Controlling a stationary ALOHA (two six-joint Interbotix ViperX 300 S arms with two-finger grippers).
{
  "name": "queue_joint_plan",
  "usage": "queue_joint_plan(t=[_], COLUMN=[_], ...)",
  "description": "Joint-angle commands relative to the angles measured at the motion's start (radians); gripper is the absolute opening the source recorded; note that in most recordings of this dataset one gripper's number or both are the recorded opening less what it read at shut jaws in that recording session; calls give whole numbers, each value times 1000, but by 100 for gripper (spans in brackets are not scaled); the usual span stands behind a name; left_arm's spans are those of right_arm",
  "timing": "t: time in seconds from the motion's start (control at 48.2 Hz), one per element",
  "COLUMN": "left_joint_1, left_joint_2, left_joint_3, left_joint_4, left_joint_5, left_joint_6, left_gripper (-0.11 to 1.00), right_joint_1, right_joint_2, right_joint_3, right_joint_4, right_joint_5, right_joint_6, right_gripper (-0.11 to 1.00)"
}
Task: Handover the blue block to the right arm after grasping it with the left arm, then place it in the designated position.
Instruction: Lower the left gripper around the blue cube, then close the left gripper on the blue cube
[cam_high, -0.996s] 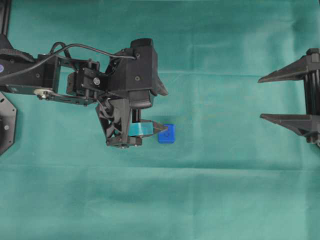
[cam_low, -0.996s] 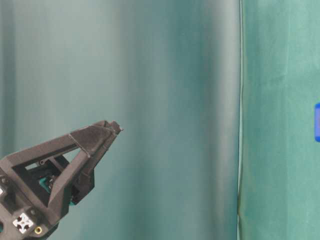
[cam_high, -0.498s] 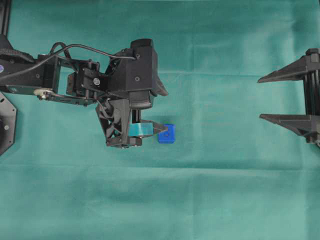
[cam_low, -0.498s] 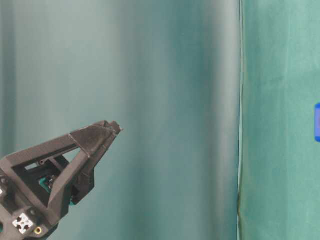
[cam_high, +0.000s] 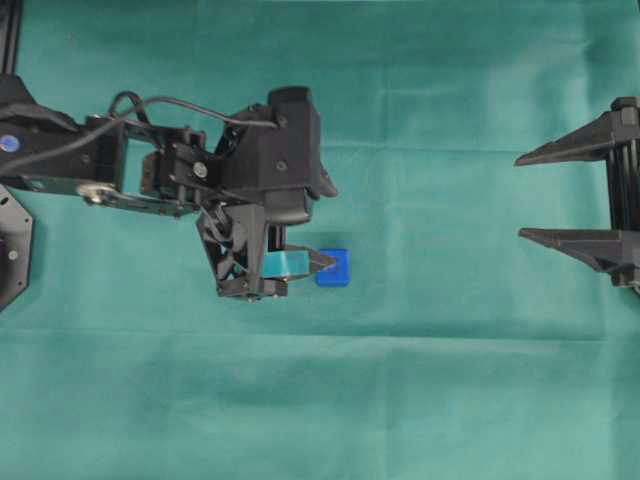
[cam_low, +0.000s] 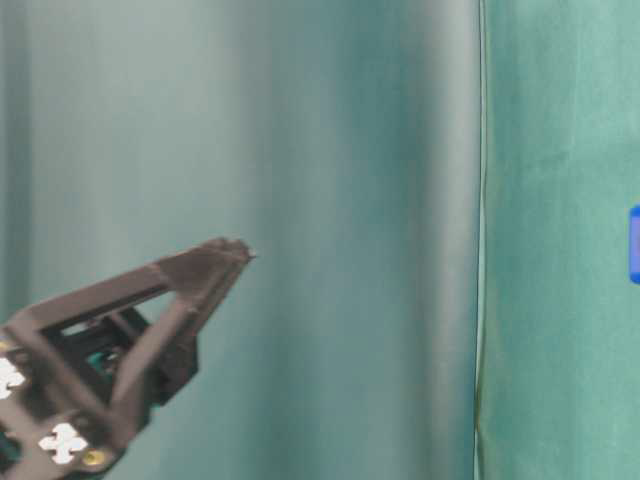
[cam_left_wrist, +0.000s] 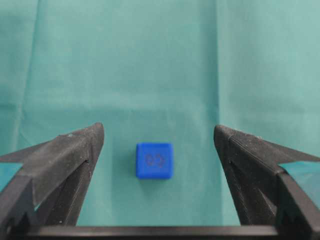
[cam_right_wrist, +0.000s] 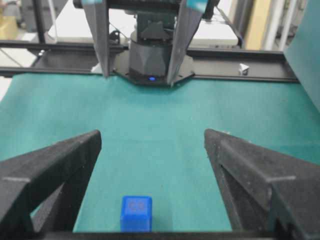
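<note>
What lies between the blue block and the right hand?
Only bare green cloth separates the blue block from the open right hand, as the overhead view shows.

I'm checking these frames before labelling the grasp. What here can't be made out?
- Designated position: its white marks show in no view.
- Blue block: the table-level view cuts it at the right edge; its embossed mark is too faint to read.
- Left gripper: blurred in the table-level view; overhead, the arm's body hides one finger.
- Right gripper: overhead, the right edge cuts off its arm.
</note>
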Motion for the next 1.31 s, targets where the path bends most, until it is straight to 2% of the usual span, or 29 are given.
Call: queue_joint_plan(t=[0.0,0.561,1.287], left_joint_1=[-3,-17,-20], left_joint_2=[2,123,310], left_joint_3=[-3,132,170], left_joint_4=[3,2,2], left_joint_5=[-14,-219,-365], left_joint_6=[-2,-2,-2], left_gripper=[100,100,100], right_joint_1=[-2,-2,-2], right_joint_2=[9,17,25], right_joint_3=[-28,-26,-25], right_joint_4=[-2,-2,-2], right_joint_5=[-5,-5,11], right_joint_6=[0,0,0], right_gripper=[93,93,93])
